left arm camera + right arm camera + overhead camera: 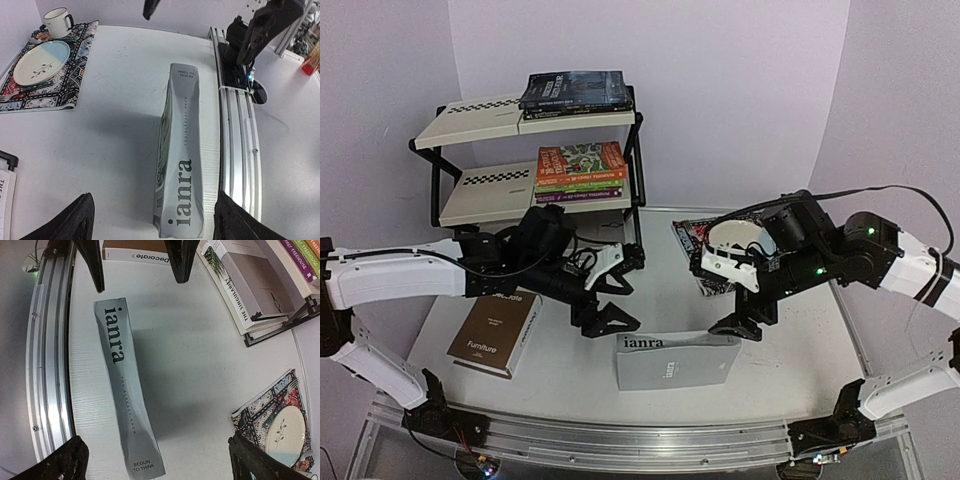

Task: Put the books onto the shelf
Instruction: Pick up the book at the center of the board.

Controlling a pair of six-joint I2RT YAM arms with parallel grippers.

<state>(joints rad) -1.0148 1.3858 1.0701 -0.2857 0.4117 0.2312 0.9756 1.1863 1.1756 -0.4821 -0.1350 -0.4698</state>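
Stiffness and weight seemed likely in the grey book [675, 362]; its spine looked best to grip. Left tool [610, 295] and right tool [722, 305] stood apart, empty.

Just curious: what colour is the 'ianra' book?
The ianra book is grey with black lettering; the right wrist view shows it best.

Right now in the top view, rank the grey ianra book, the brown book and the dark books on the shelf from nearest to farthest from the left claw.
From the left claw:
1. grey ianra book, front right of it.
2. brown book, left.
3. dark books, atop the shelf, at the back.
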